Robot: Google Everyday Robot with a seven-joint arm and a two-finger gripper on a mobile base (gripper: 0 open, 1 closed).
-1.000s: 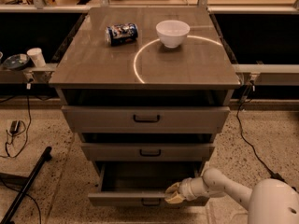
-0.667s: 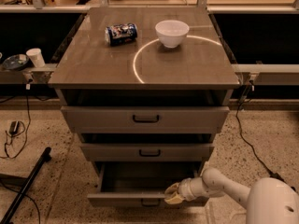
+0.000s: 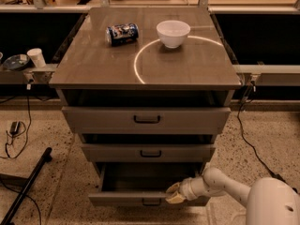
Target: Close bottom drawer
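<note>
The bottom drawer (image 3: 140,198) of the grey-brown cabinet stands pulled out, its narrow front panel low in the view with a small black bar handle (image 3: 151,202). Its grey box interior (image 3: 145,177) shows above the panel. My gripper (image 3: 173,194) reaches in from the lower right on a white arm and rests against the top edge of the drawer front, right of the handle.
Two wider drawers (image 3: 146,120) sit above, slightly out. On the cabinet top are a blue can (image 3: 122,33) on its side and a white bowl (image 3: 173,33). A black pole (image 3: 26,186) lies on the floor at left, with cables (image 3: 14,125). A cup (image 3: 36,57) stands on the left shelf.
</note>
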